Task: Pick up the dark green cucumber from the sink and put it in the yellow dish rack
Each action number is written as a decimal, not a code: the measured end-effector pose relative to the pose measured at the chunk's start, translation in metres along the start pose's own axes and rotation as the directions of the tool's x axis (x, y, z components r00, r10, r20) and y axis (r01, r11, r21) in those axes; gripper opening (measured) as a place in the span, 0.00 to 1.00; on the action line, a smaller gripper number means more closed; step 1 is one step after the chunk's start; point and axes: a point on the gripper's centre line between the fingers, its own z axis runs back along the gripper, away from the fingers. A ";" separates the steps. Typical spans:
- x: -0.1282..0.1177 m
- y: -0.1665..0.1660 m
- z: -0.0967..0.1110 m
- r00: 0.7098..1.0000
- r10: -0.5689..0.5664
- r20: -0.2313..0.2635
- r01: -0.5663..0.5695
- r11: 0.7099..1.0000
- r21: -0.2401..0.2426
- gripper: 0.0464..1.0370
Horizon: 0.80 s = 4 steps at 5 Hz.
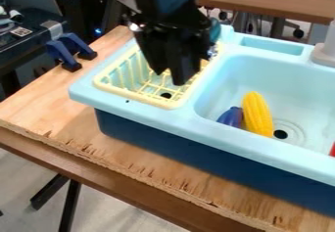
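Because the basin walls (pixel 214 85) contain them, toy corn (pixel 257 113) and toy eggplant (pixel 230 117) lie right of the claw (pixel 169 77), which is above the dish rack (pixel 134 96); cannot tell whether it is open.

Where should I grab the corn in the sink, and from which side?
I'd come down from above and pinch the corn across its narrow width, slightly beyond the middle toward its far end. It is long and rounded, and the purple toy crowds the nearer half, so the far half looks freer on both sides.
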 end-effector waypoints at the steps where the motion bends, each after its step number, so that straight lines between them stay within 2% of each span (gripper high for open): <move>1: -0.014 0.019 -0.004 0.997 0.075 0.003 -0.076 0.997 0.018 0.43; 3: -0.018 0.067 -0.015 0.971 0.234 0.055 -0.237 0.969 0.064 0.43; 4: -0.014 0.083 -0.030 0.964 0.265 0.021 -0.265 0.963 0.053 0.43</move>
